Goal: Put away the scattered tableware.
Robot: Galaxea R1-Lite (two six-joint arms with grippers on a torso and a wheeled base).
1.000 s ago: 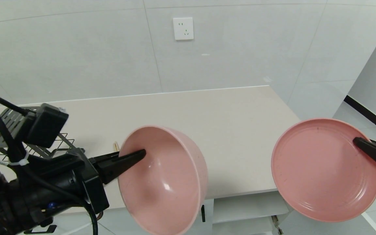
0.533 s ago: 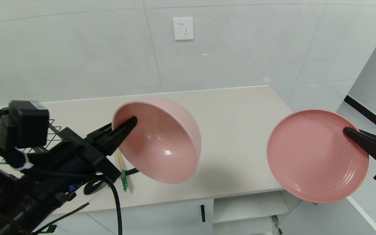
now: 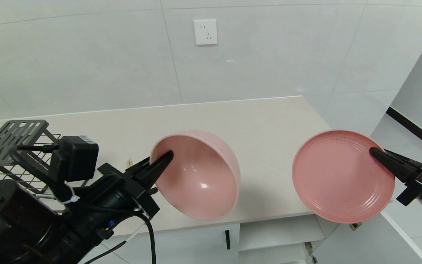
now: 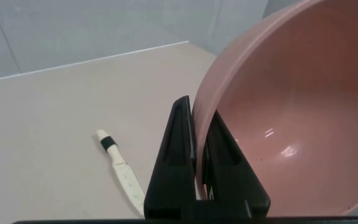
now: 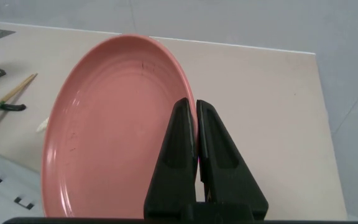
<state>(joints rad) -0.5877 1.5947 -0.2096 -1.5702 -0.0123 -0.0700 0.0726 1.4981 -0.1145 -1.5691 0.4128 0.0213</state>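
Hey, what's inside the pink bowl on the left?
Nothing inside the pink bowl except one tip of the left pincer clamping its rim. The countertop behind it is mostly bare.

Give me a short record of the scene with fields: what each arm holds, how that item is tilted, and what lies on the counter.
left tool: shut on the rim of the pink bowl
bowl pose: lifted above the counter, tipped on its side, opening towards the head camera
right tool: shut on the rim of the pink plate
plate pose: lifted, nearly on edge, by the counter's right front corner
on counter: chopsticks, cream utensil with a black band, black wire rack at the left end
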